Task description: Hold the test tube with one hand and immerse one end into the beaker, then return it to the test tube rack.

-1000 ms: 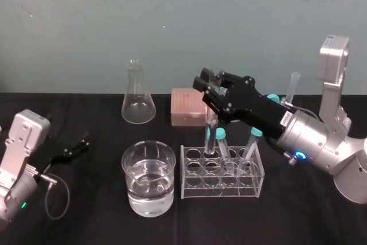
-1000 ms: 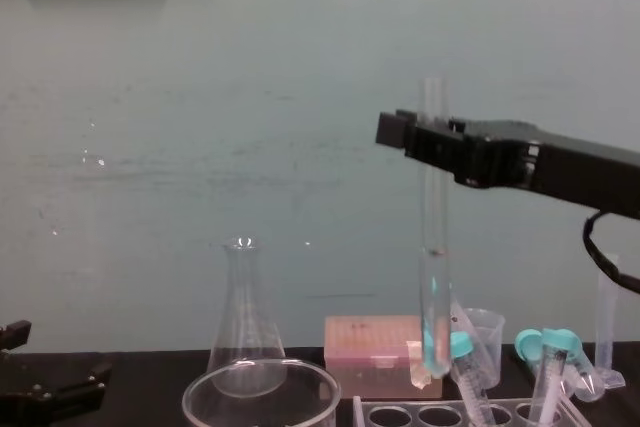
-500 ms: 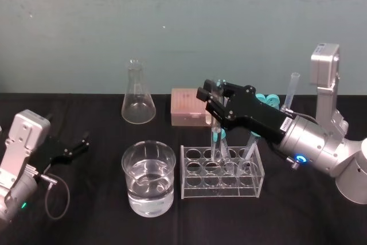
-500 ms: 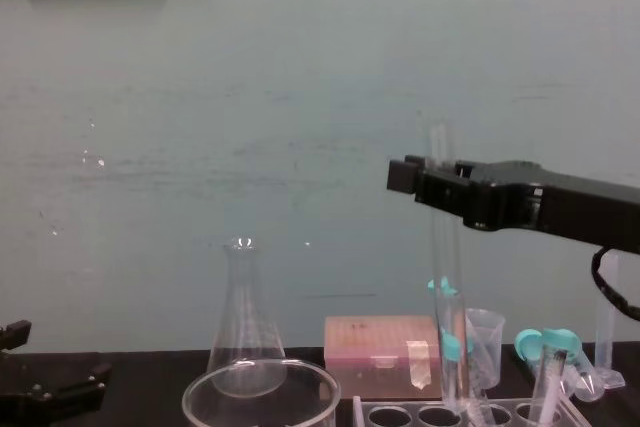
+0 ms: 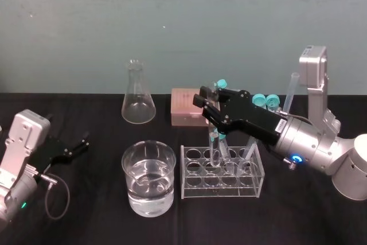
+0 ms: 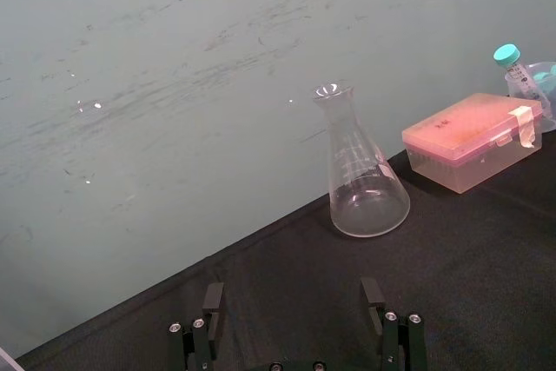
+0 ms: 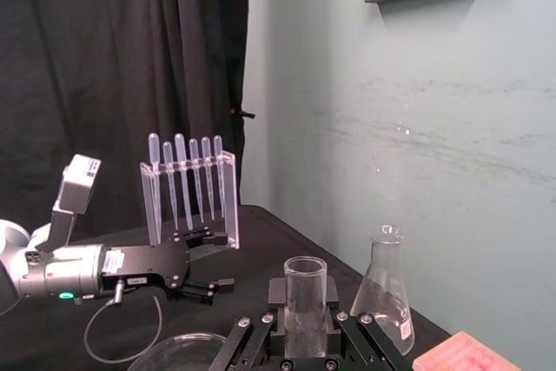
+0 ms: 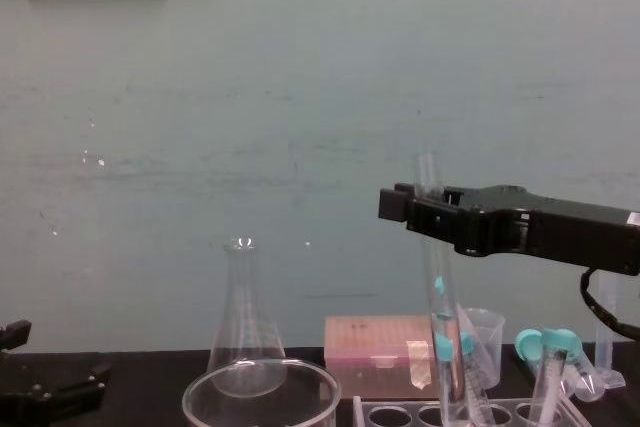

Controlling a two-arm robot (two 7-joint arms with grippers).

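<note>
Step in hand, by the look of it: seating the test tube point(image 5: 213, 142) back in the test tube rack point(image 5: 222, 183). Pinched on its upper part between the fingers of the right gripper point(image 5: 207, 106), near upright with a slight lean. Lower end down at the rack's top, in or at a hole left of the middle; cannot tell which row, nor whether bottomed out. Just left of the teal-capped tubes point(image 8: 548, 349) leaning in the same rack. Just left of the rack and a little nearer: the beaker point(image 5: 127, 170), water in it, untouched. Nothing doing on the other side: left gripper point(image 6: 295, 338) parked low over the table's point(image 5: 92, 222) left part, fingers spread wide, empty.

To do it well:
- Take out the lean first, so the rounded end does not scrape the hole's edge.
- Lower slowly, straight along the tube's own line.
- Keep off the capped tubes to the right.
- Hold the pinch until the end rests on the rack's floor, then part the fingers only a little.
- Pull away up and back, never sideways. Thin smooth glass and a light rack, probably easy to tip.
</note>
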